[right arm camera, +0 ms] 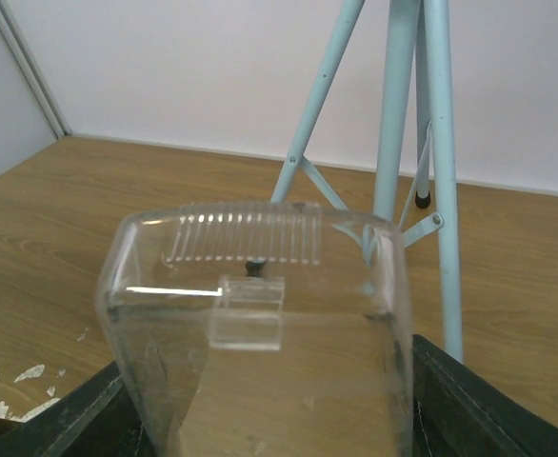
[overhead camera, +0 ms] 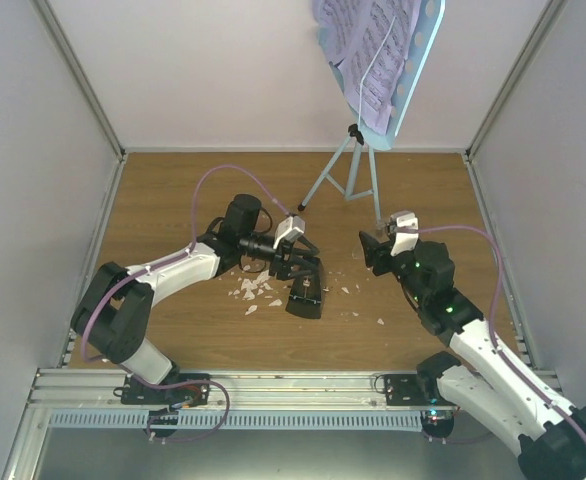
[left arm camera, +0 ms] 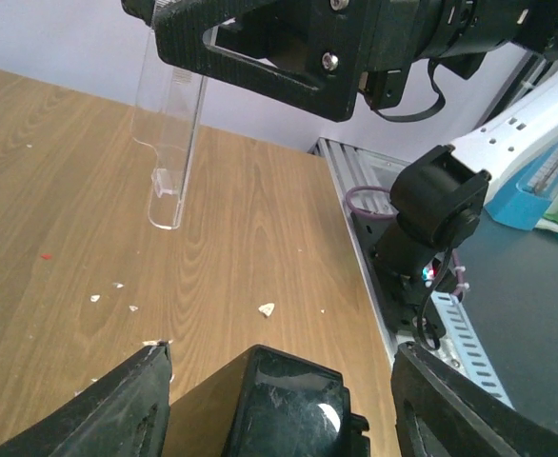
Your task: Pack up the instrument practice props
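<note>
reckoning the black metronome (left arm camera: 288, 405) on the counter (left arm camera: 241, 219) is light, hard and glossy-slick, i'd pinch its flat sides high with my left hand (left arm camera: 281, 373), whose fingers stand apart astride it, while my right hand (right arm camera: 269, 411) is clamped on its brittle clear cover (right arm camera: 260, 286).

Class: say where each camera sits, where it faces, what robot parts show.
Top external: high behind the robot, looking down on the table; left arm, right arm show.
Left wrist: low, facing the metronome between the left fingers.
Right wrist: low, facing the music stand past the clear cover in the right fingers.
Both wrist views share the clear cover.
</note>
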`<move>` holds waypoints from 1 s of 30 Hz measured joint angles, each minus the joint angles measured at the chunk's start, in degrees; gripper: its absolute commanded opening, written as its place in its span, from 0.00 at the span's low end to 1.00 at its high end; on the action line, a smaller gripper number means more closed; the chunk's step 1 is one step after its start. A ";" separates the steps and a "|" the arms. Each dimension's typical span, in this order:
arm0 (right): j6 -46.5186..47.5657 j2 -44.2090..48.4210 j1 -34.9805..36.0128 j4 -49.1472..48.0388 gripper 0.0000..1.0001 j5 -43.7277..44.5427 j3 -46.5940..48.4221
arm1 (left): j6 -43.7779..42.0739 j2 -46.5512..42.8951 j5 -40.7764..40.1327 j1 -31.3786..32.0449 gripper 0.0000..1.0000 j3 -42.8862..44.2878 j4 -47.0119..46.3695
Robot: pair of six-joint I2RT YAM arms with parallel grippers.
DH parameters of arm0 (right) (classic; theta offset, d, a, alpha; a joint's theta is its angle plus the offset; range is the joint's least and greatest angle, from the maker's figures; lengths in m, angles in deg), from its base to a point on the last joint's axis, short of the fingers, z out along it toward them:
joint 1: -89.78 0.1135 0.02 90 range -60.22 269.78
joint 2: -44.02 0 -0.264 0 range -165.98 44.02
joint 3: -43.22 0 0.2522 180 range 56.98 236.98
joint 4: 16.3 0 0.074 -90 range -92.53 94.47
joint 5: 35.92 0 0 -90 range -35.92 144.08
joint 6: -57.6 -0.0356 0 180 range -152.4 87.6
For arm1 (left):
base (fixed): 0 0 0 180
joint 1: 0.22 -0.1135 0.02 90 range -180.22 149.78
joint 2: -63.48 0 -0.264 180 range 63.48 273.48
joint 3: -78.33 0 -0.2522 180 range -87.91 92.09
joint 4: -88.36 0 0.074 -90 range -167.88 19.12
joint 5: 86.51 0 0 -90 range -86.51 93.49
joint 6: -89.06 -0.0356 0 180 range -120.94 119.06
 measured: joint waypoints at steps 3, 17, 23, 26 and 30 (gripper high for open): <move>0.00 -0.09 0.00 -0.35 0.51 -0.07 -0.24 | -0.42 0.02 0.00 0.13 0.62 0.15 0.52; -0.31 -0.24 -0.04 -0.59 0.51 -0.17 -1.14 | -0.44 0.02 -0.02 0.55 0.65 0.15 0.81; -0.42 -0.22 -0.07 -0.66 0.51 -0.17 -1.73 | -0.39 0.00 0.00 0.72 0.68 0.15 0.79; -0.42 -0.17 -0.07 -0.66 0.51 -0.17 -1.79 | -0.37 0.02 -0.02 0.76 0.69 0.15 0.79; -0.42 -0.17 -0.07 -0.68 0.51 -0.17 -1.79 | -0.35 0.00 -0.04 1.01 0.65 0.13 0.79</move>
